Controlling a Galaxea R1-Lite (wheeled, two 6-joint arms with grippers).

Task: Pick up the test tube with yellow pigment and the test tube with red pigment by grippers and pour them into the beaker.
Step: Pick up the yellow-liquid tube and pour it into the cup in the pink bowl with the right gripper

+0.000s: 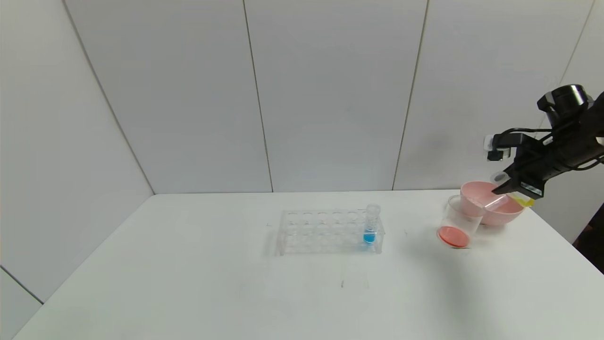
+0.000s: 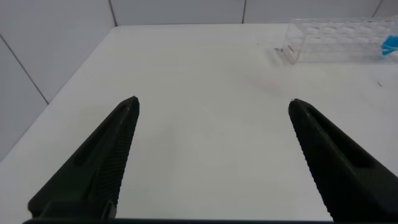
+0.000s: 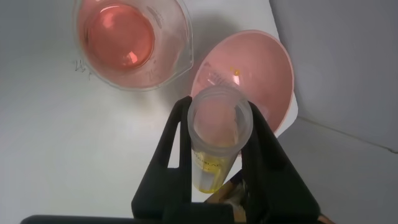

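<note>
The test tube with yellow pigment (image 1: 501,202) was held at a slant in the right gripper (image 1: 512,190), its long axis running left to right: the open mouth pointed up and to the left, while the rounded base with its yellow liquid sat lower, to the right, behind the fingers. The right gripper was clamped on the tube's middle, hovering above the pink bowl (image 1: 490,203) at the table's far right. In the right wrist view the tube's mouth (image 3: 219,116) faced the camera between the two black fingers, with yellow showing deeper in the tube.

The white table (image 1: 188,264) stood in a corner of pale panelled walls (image 1: 330,94).

The beaker stood just left of the bowl, touching or nearly touching it, holding a shallow layer of red-orange liquid. The clear tube rack (image 1: 330,231) sat mid-table, well apart from the beaker, with one tube of blue liquid (image 1: 371,225) upright in its right end. The left gripper (image 2: 211,112) hung over the table's left part, fingers spread wide with nothing between them.
</note>
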